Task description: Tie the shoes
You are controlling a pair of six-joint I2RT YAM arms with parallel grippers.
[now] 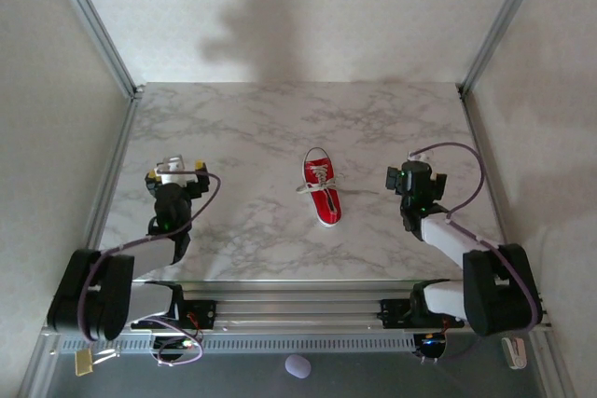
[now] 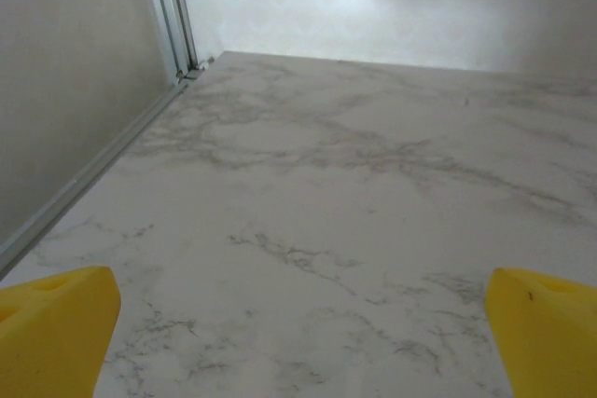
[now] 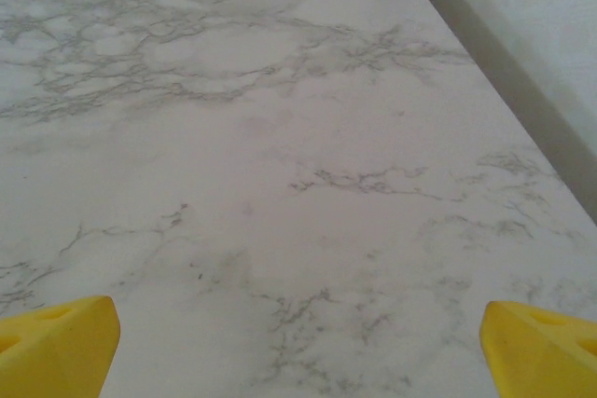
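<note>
While both arms are sitting bolted at the near edge of the counter (image 1: 252,128), the left pincer (image 1: 177,171) is hovering over bare marble, its yellow fingertips (image 2: 56,323) standing wide apart and gripping nothing. Opposite, the right pincer (image 1: 411,179) is likewise holding its fingertips (image 3: 536,342) wide and empty above the stone. Between the two, well apart from each, the red sneaker (image 1: 323,187) is lying alone near the middle of the counter, its white laces (image 1: 311,184) straying loose onto the marble at its left side. Pale walls are enclosing the far end.
</note>
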